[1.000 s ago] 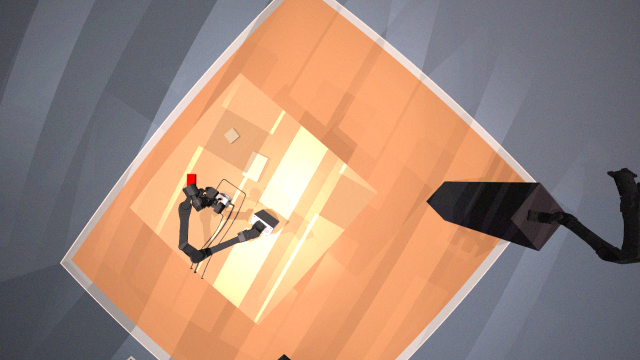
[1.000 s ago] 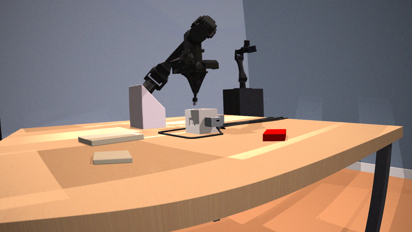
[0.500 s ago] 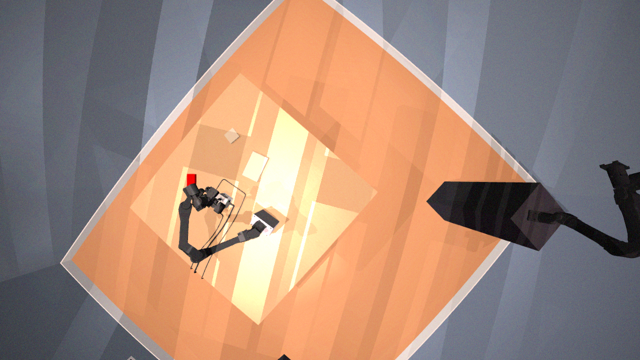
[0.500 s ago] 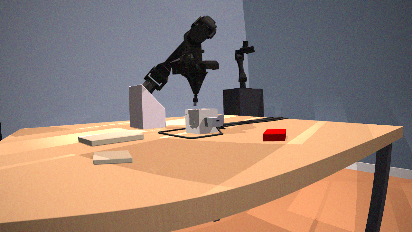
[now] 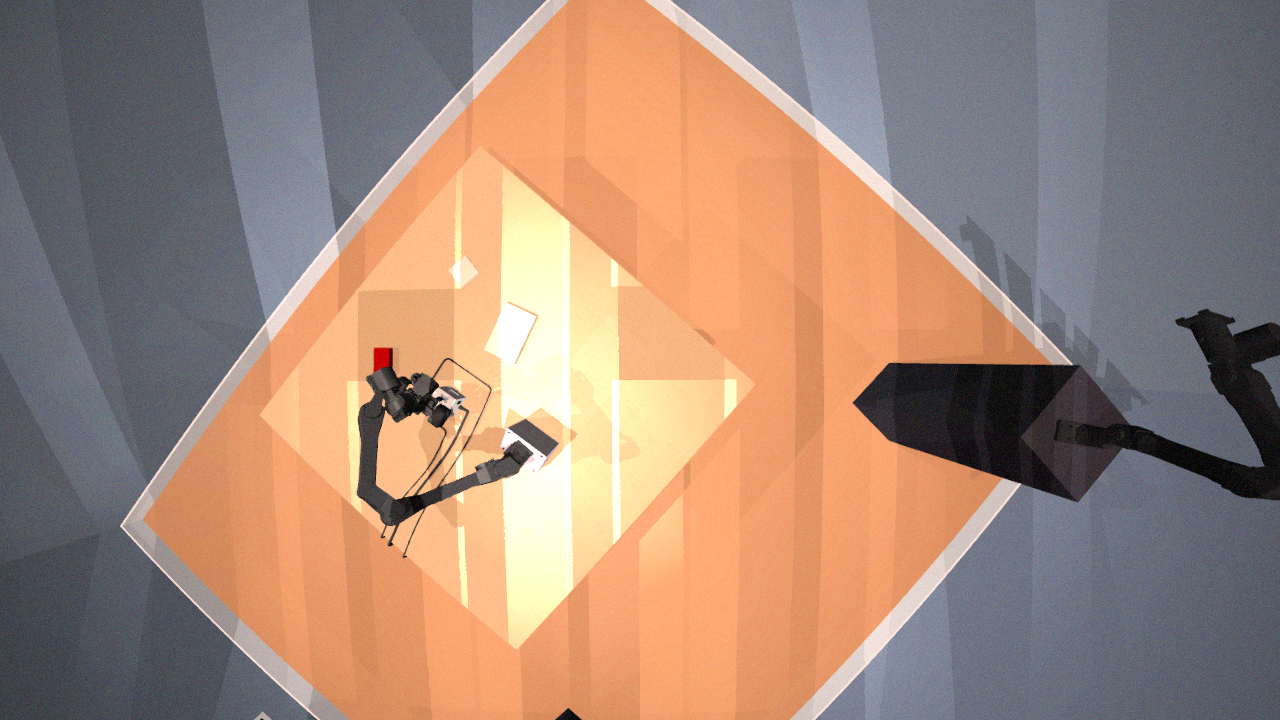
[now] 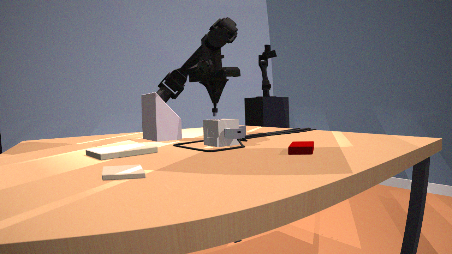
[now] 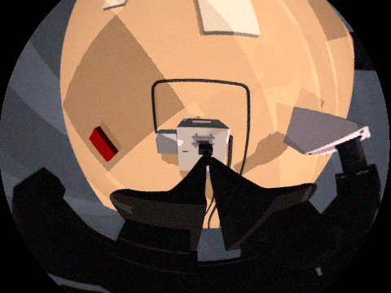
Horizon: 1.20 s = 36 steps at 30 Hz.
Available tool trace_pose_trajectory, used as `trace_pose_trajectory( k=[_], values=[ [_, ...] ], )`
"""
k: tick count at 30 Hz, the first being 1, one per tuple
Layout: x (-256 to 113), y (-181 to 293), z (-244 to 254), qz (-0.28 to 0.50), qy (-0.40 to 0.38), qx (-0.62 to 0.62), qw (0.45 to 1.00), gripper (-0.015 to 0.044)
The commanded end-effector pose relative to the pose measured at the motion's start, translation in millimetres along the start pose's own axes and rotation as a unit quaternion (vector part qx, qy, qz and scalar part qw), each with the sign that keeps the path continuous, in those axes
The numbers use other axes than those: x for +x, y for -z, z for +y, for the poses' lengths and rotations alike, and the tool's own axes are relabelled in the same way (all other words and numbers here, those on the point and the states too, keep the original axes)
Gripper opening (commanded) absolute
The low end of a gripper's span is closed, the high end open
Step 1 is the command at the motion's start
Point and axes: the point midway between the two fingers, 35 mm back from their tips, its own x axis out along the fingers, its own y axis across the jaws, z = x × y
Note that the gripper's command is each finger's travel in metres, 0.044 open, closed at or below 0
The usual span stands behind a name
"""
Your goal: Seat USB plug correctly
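Observation:
My gripper (image 6: pixel 214 104) (image 7: pixel 207 160) points straight down and is shut on the black body of the USB plug (image 6: pixel 214 110) (image 7: pixel 205 149). The plug's metal tip points down, a small gap above the top of the power cube (image 5: pixel 452 396) (image 6: pixel 212 134) (image 7: pixel 187 160). The white cube stands upright on the table. In the wrist view the plug overlaps the cube's top, just below some grey socket markings there. The fingers and plug partly cover the top, and the socket opening under the plug cannot be made out. Which way round the plug faces is too small to tell.
A grey adapter (image 6: pixel 231 133) (image 7: pixel 166 142) sticks out of the cube's side. A black cable (image 6: pixel 208 151) (image 7: pixel 199 80) loops around it. A red block (image 5: pixel 383 358) (image 6: pixel 300 148) (image 7: pixel 103 144), two pale slabs (image 6: pixel 123 151) (image 6: pixel 123 172) and my arm's wedge-shaped base (image 6: pixel 150 116) (image 7: pixel 318 128) also stand on the table.

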Motion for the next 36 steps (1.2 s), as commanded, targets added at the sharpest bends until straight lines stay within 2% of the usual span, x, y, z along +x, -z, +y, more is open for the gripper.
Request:
trace_pose_trajectory(
  k=[1,36],
  values=[
    [0.8,0.3,0.3,0.003,-0.001,-0.003,1.0,0.0],
    [5.1,1.2,0.5,0.009,-0.001,-0.004,1.0,0.0]
  ],
)
